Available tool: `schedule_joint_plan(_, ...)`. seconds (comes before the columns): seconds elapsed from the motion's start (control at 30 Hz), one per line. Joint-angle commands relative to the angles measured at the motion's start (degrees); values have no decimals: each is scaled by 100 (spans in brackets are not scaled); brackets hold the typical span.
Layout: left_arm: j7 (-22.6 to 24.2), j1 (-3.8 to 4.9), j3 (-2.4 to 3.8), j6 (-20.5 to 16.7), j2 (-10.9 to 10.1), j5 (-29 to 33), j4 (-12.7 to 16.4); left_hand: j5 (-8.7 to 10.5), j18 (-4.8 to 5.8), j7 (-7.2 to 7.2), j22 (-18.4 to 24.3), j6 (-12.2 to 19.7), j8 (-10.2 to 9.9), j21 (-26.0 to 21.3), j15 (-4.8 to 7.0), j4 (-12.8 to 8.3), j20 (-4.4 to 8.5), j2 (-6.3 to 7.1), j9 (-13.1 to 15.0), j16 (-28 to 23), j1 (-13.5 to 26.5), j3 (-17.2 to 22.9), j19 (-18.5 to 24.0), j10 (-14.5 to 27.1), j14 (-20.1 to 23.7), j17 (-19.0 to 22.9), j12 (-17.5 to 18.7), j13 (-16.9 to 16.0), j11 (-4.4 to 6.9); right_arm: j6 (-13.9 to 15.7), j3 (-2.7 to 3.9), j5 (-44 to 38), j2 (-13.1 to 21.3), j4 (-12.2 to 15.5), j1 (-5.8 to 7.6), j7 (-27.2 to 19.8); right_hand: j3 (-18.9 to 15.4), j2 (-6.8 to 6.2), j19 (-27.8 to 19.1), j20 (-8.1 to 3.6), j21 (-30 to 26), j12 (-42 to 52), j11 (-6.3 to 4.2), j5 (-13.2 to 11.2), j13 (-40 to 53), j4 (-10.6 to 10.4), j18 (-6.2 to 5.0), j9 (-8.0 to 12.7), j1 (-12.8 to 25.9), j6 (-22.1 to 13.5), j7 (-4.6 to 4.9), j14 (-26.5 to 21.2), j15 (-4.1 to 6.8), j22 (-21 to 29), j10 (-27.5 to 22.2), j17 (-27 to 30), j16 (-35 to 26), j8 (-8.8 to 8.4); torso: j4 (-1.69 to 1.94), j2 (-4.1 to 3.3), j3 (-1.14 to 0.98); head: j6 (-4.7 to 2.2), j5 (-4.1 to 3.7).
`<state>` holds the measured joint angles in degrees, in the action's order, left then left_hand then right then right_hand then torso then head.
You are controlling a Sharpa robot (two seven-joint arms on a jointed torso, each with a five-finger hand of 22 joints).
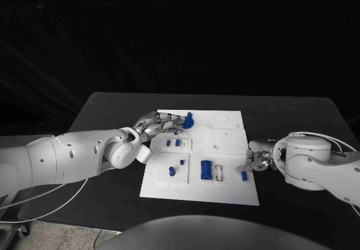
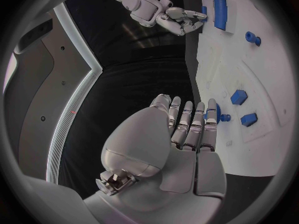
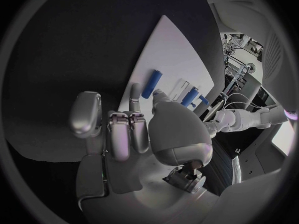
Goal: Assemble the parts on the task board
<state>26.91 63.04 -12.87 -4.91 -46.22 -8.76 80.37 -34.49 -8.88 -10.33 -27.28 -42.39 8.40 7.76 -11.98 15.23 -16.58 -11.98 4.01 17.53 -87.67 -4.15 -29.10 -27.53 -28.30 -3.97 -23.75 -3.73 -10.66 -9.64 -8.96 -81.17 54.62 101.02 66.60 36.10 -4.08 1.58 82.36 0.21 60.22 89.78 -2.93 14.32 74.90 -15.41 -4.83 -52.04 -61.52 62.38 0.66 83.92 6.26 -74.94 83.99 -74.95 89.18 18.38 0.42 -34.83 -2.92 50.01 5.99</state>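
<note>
The task board (image 1: 225,192) lay in the middle of the black tabletop (image 1: 105,114), with blue parts on it. The left hand (image 1: 159,123) rested at its far left corner, fingers (image 2: 193,122) straight and close together, their tips touching a blue part (image 1: 188,121) without a clear pinch. The right hand (image 1: 256,160) was at the right edge beside a small blue peg (image 1: 244,176), and whether its curled fingers held anything I could not tell; I judged each hand should close around its part slowly and keep it upright over its seat.
</note>
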Motion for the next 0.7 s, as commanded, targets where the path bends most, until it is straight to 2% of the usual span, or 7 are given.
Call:
schedule_joint_plan(0.03,44,-8,3,123,15,3,-4,-26,39,-7,6,-12,30,26,2,-2,8,11,8,23,-40,42,-27,-14,-48,-2,-1,-9,-22,-107,-3,-42,-28,-26,-12,54,22,8,-33,2,-47,22,-8,151,1510,78,-73,10,-119,-51,7,571,-6,-757,601,-1351,-41,-60,3,2,-1,-1,6)
schedule_joint_plan(0.17,44,-9,3,124,11,3,-6,-26,39,-7,6,-12,30,26,2,-2,8,11,8,23,-40,42,-27,-14,-48,-2,-1,-9,-22,-118,-3,-8,-59,-53,-17,52,182,-3,-55,5,-137,22,-3,886,1510,275,-87,58,-436,-140,15,571,-7,-736,601,-1349,-43,-186,2,0,-1,-1,13)
schedule_joint_plan(0.23,41,-9,3,125,8,3,-5,-26,39,-7,6,-12,30,26,2,-2,8,11,8,23,-40,42,-27,-14,-48,-2,-1,-9,-22,-122,-3,3,-71,-63,-20,52,252,-13,-63,9,-176,22,4,1120,1510,329,-92,93,-524,-172,25,571,-15,-729,601,-1349,-43,-246,2,-2,-1,-1,18)
schedule_joint_plan(0.33,36,-9,3,130,8,3,-6,-34,39,-11,9,-17,31,27,-2,-4,8,18,7,25,-50,63,-26,-32,-56,-3,-5,-9,-39,-128,-4,12,-87,-76,-24,53,329,-8,-67,15,-201,22,10,1273,1510,365,-94,124,-585,-180,33,571,-22,-725,601,-1350,-43,-295,0,-2,0,-1,15)
schedule_joint_plan(0.53,28,-9,3,145,21,3,-5,-36,40,-22,13,-25,34,28,-4,-1,7,25,7,28,-56,84,-25,-60,-64,-3,-12,-11,-58,-134,-4,21,-143,-117,-73,46,403,-51,-71,19,-226,22,10,1350,1510,438,-98,148,-675,-187,32,570,-24,-721,601,-1346,-46,-335,1,-5,-3,-1,37)
schedule_joint_plan(0.67,31,-9,3,134,13,2,1,-37,40,-24,14,-28,35,28,-4,0,8,27,7,29,-57,89,-25,-65,-66,-3,-13,-11,-62,-91,-4,21,-163,-123,-107,11,644,-127,-68,10,-237,22,-12,1654,1510,675,-101,174,-984,-194,6,570,-6,-722,601,-1346,-46,-381,1,-3,-5,-1,40)
schedule_joint_plan(0.7,33,-9,3,128,9,2,2,-37,40,-24,14,-28,35,28,-4,0,8,27,7,29,-57,89,-25,-65,-66,-3,-13,-11,-62,-61,-4,14,-164,-119,-112,-11,765,-163,-64,4,-227,22,-17,1803,1510,757,-100,182,-1085,-197,1,572,2,-726,601,-1352,-41,-395,-1,-1,-5,-1,42)
